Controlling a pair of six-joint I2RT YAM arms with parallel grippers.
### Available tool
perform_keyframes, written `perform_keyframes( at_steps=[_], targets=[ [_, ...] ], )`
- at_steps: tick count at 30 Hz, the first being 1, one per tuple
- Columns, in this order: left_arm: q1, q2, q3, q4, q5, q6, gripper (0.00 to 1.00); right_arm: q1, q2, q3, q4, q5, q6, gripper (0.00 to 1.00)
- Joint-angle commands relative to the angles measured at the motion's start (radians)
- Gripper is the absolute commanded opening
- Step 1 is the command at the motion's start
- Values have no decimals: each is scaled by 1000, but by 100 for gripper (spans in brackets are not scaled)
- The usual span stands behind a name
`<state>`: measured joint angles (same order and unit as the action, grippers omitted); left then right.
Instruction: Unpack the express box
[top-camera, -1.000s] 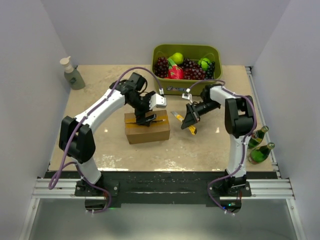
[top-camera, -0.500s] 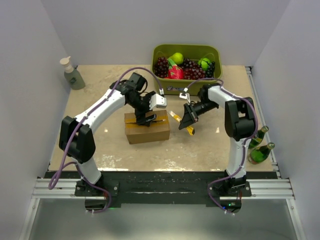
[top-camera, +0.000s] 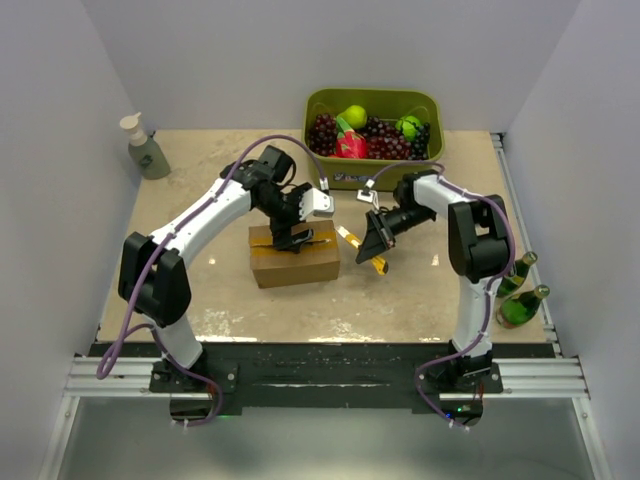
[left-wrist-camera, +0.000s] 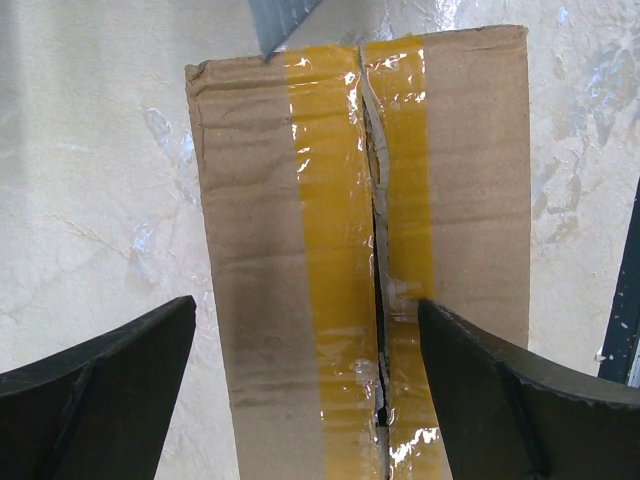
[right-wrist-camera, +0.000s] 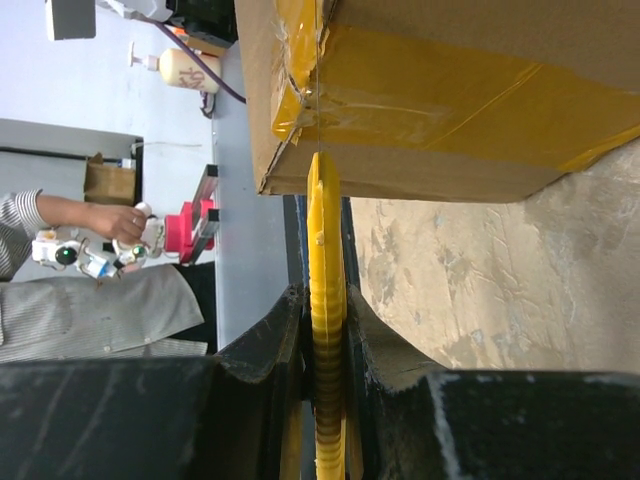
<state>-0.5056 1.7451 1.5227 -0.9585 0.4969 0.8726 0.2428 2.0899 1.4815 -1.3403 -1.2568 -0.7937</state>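
Observation:
The express box (top-camera: 300, 266), brown cardboard with yellow tape on its top seam, sits mid-table. My left gripper (top-camera: 291, 240) hovers just over its top, open. In the left wrist view the tape (left-wrist-camera: 335, 250) on the box (left-wrist-camera: 250, 250) is split along the seam. My right gripper (top-camera: 368, 247) is shut on a yellow utility knife (top-camera: 350, 237) just right of the box. In the right wrist view the knife (right-wrist-camera: 326, 220), held in that gripper (right-wrist-camera: 325, 300), points at the box's (right-wrist-camera: 450, 90) taped end, close to its lower corner.
A green bin (top-camera: 400, 172) of fruit stands at the back, behind the right arm. A soap dispenser (top-camera: 146, 150) is at the back left. Two green bottles (top-camera: 522, 298) stand at the table's right edge.
My right gripper has carried the knife a little left, closer to the box's right end. The left arm and the box have not moved.

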Motion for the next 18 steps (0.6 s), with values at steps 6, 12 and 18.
perform_keyframes(
  at_steps=[6, 12, 18],
  targets=[
    [-17, 28, -50, 12, -64, 11, 97, -33, -16, 48, -69, -47, -7, 0],
    [-19, 25, -50, 10, -64, 9, 97, -34, 4, 34, -71, -27, 5, 0],
    [-21, 28, -50, 9, -69, 9, 97, -34, 13, 26, -71, -19, 11, 0]
  ],
)
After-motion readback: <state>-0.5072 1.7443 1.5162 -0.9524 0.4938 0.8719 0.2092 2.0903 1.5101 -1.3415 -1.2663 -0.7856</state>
